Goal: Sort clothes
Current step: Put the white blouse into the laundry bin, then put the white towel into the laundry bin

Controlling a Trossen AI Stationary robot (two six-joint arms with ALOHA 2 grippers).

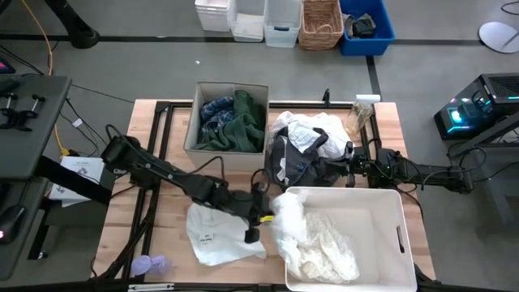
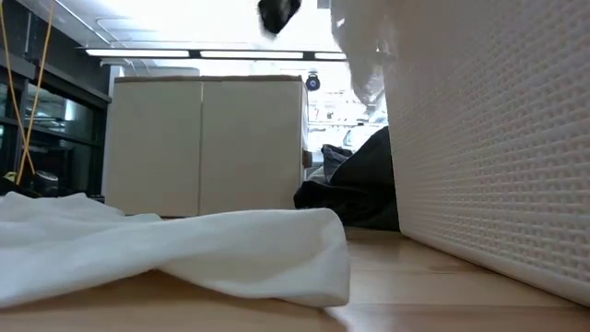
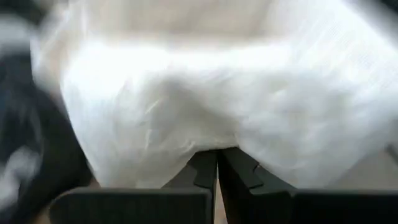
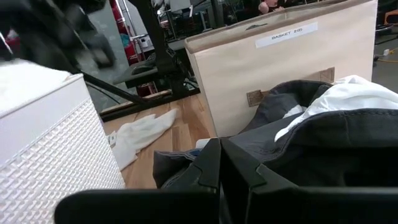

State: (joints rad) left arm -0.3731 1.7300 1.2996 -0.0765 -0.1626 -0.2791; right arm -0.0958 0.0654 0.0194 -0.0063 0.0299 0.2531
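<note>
My left gripper (image 1: 266, 212) is shut on a white lacy piece (image 1: 289, 217) at the left rim of the white basket (image 1: 397, 203). The piece hangs over the basket's wall in the low view (image 2: 364, 55). More white pieces (image 1: 324, 251) lie inside the basket. A white garment (image 1: 215, 234) lies flat on the table. A plaid shirt (image 1: 217, 113) and a dark green garment (image 1: 239, 130) lie in the beige box (image 1: 195, 122). My right gripper (image 4: 219, 171) is shut, low beside the black-grey garment (image 1: 296, 162), which lies in a pile with a white piece (image 1: 312, 130). My left gripper pinches a bunched edge of the white lacy piece (image 3: 214, 140) between its two fingers, coming at a slant from the table's left. The piece is lifted, and it spreads out beyond the fingertips over the basket's left rim. My right gripper: I cannot tell whether it touches the black-grey garment.
A small lavender object (image 1: 150, 264) lies at the table's near left corner. A clear bottle (image 1: 361, 113) stands at the far right. The beige box stands at the far middle, and the white basket fills the near right.
</note>
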